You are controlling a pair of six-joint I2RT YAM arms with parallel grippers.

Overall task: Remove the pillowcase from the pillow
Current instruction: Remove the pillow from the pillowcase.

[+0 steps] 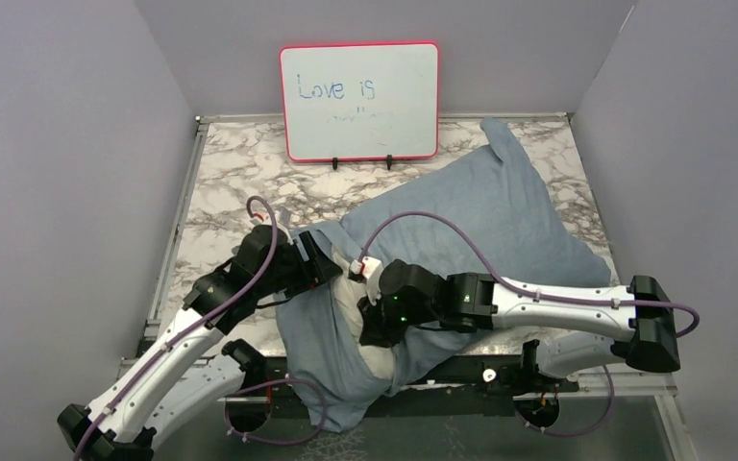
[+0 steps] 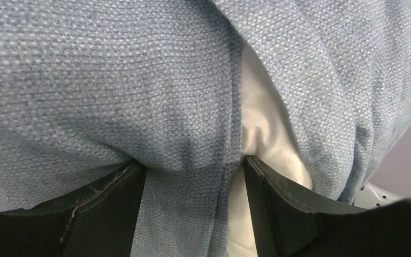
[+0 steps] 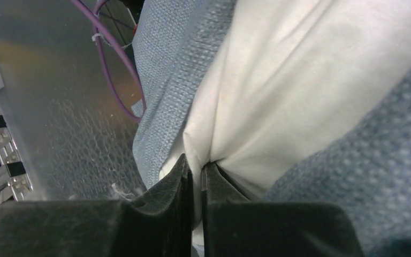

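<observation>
Left side of the marbled worktop: the left arm reached in from the near edge, and its left tool sat against the left end of the pillowcase. In the left wrist view we noted that tool's jaws standing apart. A thick fold of blue-grey cloth bulged down between the two black fingers without being pinched, so we took it as open. A strip of the white pillow showed through a gap in the cloth just right of that fold.

Centre, at the back: a red-framed whiteboard stood upright, reading "Love is". In front of it the pillowcase lay slantwise across the worktop. Its near end hung over the front edge, and its mouth was parted there, with bare pillow showing.

Right of centre: the right arm came in from the right, with the right tool down at that opening. In the right wrist view the tool was closed tight on a pinch of white pillow fabric, with pillowcase cloth on either side. A purple cable and a grey metal plate lay to the left in that view.
</observation>
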